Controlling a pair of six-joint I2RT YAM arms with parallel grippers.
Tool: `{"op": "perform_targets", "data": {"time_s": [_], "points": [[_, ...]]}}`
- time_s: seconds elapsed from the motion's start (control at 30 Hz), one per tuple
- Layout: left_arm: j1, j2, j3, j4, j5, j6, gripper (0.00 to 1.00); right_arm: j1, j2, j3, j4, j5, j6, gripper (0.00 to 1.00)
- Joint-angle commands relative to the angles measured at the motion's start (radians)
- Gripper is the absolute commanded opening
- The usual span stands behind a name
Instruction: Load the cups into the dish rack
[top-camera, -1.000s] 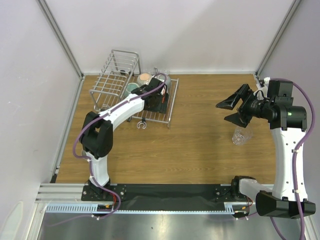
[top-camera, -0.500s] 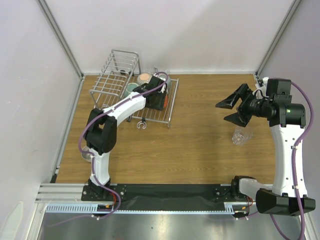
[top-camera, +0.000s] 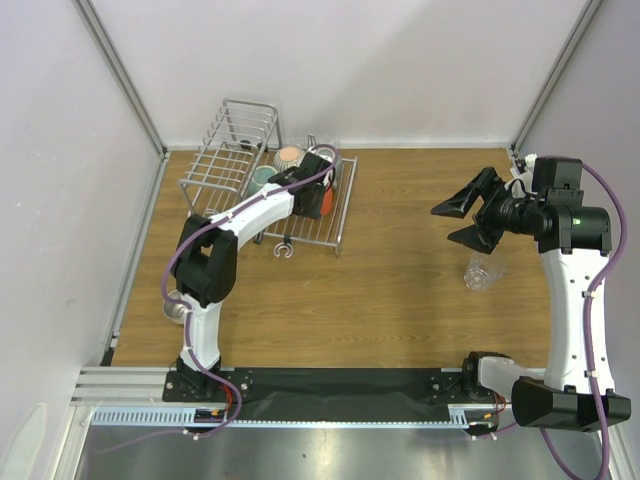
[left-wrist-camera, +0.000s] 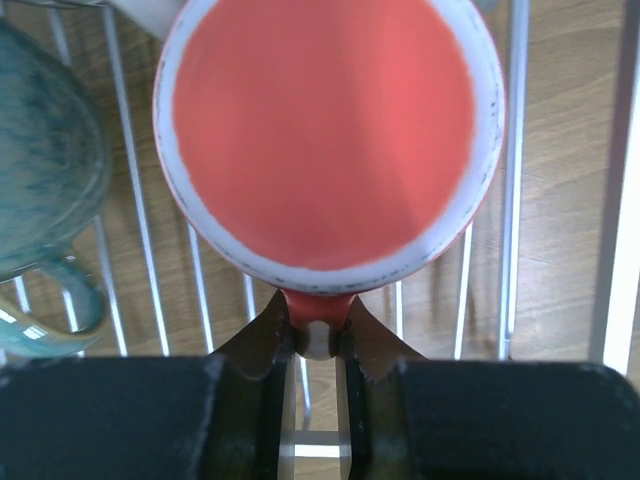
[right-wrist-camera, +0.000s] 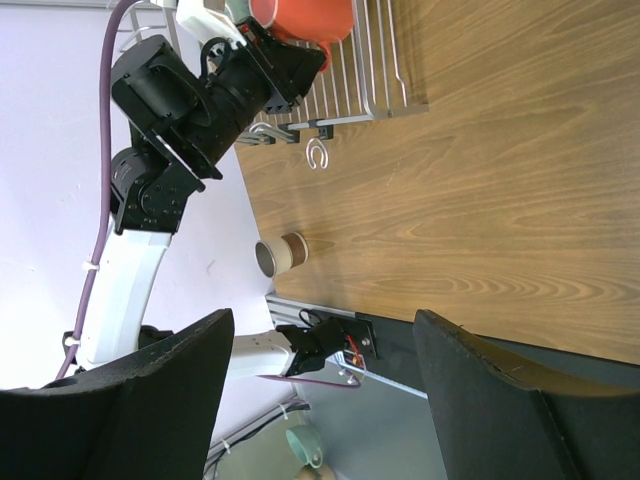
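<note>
The left gripper (left-wrist-camera: 318, 338) is pinched tight on the handle of the orange-red cup (left-wrist-camera: 325, 130). It holds the cup over the flat wires of the dish rack (left-wrist-camera: 515, 200) at the far left corner of the bench, just beside the teal cup (left-wrist-camera: 40, 170), likely to set it down there. The cup hides the wires under it, so I cannot tell if it touches them. The right gripper (top-camera: 463, 222) hangs wide open near the clear glass (top-camera: 484, 271) by the right edge.

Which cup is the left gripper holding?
The orange-red cup with the pale rim: the left gripper pinches its handle. The teal mug beside it sits free on the silver wire rack.
</note>
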Motion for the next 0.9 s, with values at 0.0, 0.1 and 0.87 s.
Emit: {"op": "perform_targets", "data": {"time_s": [0.0,0.1,0.87], "points": [[0.005,-0.069,0.026,0.022,-0.107,0.015,0.00,-0.003,-0.007,0.016,0.010,-0.019,-0.016,0.79],[0.007,-0.130,-0.030,0.062,-0.160,-0.002,0.00,-0.003,-0.008,0.015,0.013,-0.016,-0.012,0.79],[0.122,-0.086,-0.051,0.086,-0.040,-0.022,0.34,-0.025,-0.037,-0.028,0.036,-0.013,0.027,0.79]]}}
